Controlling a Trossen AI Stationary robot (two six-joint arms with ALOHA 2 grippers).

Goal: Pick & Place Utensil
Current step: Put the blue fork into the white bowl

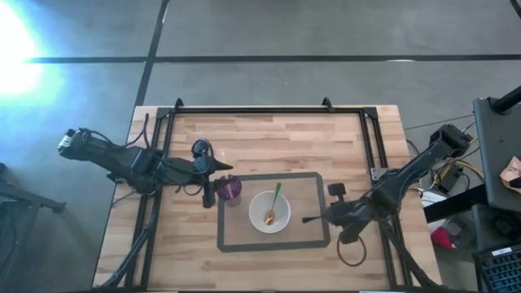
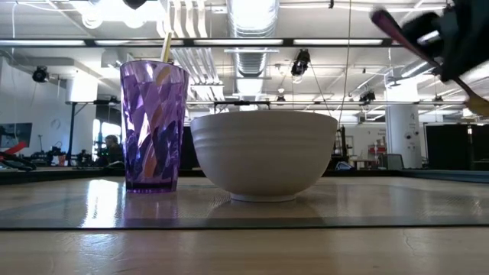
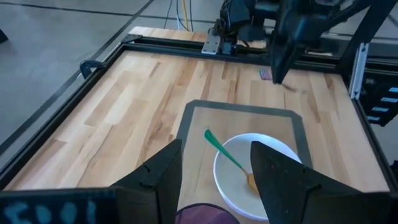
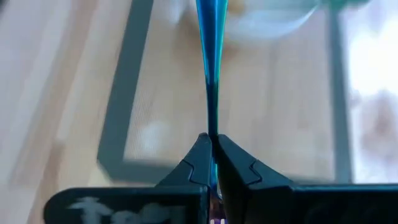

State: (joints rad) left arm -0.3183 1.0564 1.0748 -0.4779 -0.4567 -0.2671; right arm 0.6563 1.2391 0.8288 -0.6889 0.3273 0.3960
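At about nine o'clock on the table (image 1: 269, 134), the left gripper (image 1: 221, 168) is held with its fingers (image 3: 163, 177) partly open and empty, just above the purple cup (image 1: 230, 190), from which a pale handle can be seen rising in the low view. At the centre, on the grey mat (image 1: 309, 183), a white bowl (image 1: 269, 211) is seen with a green-handled spoon (image 1: 273, 203) lying in it. At about four o'clock, the right gripper (image 1: 327, 216) is clamped shut on a thin blue utensil (image 4: 211, 56), which is pointed toward the bowl. The carrying step is judged to be under way; next, the utensil must be passed to the left gripper
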